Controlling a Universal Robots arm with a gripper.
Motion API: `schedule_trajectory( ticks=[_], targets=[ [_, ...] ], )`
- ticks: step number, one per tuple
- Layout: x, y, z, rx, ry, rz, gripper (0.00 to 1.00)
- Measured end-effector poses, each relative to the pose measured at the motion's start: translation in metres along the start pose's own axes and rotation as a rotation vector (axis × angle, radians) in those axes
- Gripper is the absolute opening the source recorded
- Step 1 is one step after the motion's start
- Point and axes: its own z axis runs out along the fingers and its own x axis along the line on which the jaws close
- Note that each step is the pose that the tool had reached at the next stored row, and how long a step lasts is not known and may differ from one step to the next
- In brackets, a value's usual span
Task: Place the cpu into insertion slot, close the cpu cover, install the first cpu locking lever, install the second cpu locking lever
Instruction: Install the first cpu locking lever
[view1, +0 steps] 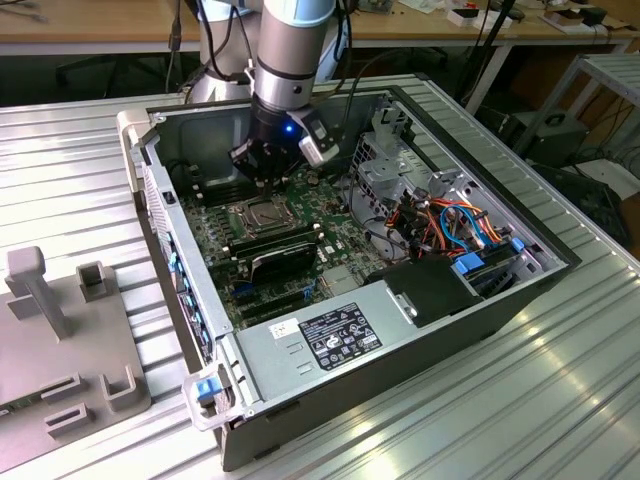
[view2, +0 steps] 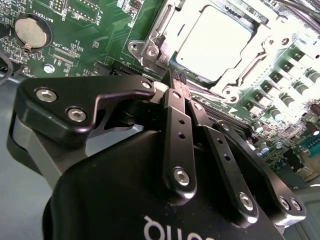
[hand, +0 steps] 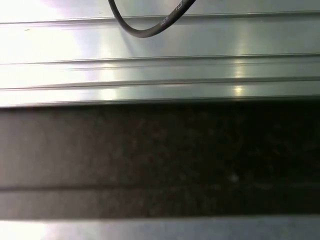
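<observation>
Cpu (view2: 212, 42) lies seated under cpu cover (view2: 257, 50), just beyond jaws seemingly pressed together.

silver-grey cpu (view2: 212, 42), green motherboard (view2: 95, 31), matte black tool (view2: 178, 82)

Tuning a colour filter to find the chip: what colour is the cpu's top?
The cpu top is silver-grey, glaring almost white; best in the second wrist view.

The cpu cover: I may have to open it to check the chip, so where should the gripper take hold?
The cpu cover lies flat around the cpu, whose top fills its window, so there is no hold there. Probably pinch its thin outer edge on the side facing the gripper, coming in low from that side.
</observation>
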Motion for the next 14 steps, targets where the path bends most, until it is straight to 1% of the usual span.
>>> schedule_trajectory(
  ticks=[6, 10, 11, 12, 14],
  targets=[
    [-0.0011, -0.0001, 0.005, 0.0007, 0.0004, 0.0, 0.11],
    [-0.0016, 0.0, 0.0058, -0.0002, -0.0001, 0.0, 0.11],
    [-0.0016, 0.0, 0.0051, -0.0008, -0.0001, 0.0, 0.11],
    [-0.0017, 0.0006, 0.0031, -0.002, -0.0009, 0.0, 0.11],
    [-0.0015, 0.0015, -0.0003, -0.0011, -0.0001, 0.0, 0.11]
  ],
)
